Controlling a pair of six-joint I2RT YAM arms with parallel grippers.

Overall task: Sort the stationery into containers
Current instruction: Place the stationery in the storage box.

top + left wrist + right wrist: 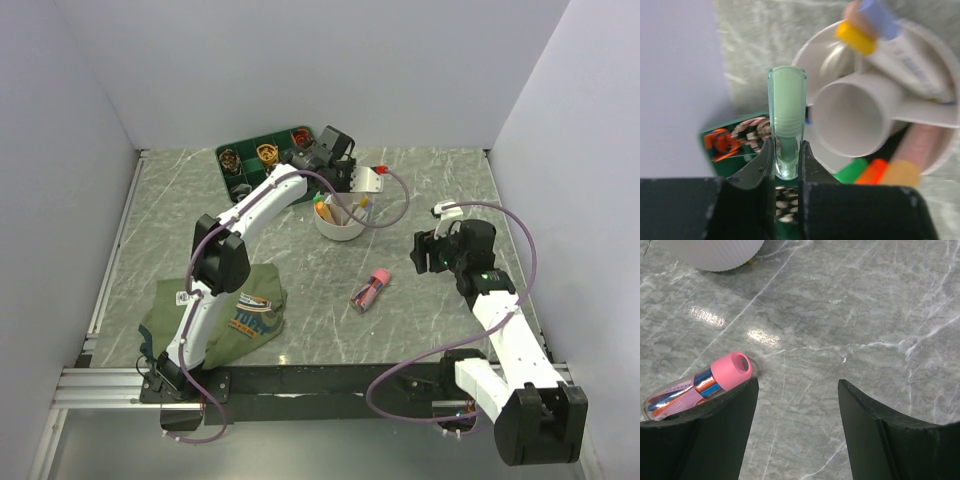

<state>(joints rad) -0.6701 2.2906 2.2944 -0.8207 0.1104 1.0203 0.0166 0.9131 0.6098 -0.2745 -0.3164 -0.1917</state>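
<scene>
Nearly done: pens (867, 172) in cup (340, 233), left gripper (787, 160) clamps green marker (787, 115) beside it; right gripper (797, 405) open, pink-capped tube (700, 385) remains.

Pink-capped case (695, 385) clipped at left edge; white cup (715, 252) mostly beyond top edge.

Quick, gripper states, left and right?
Left gripper: closed on a pale green marker.
Right gripper: open, holding nothing.
</scene>
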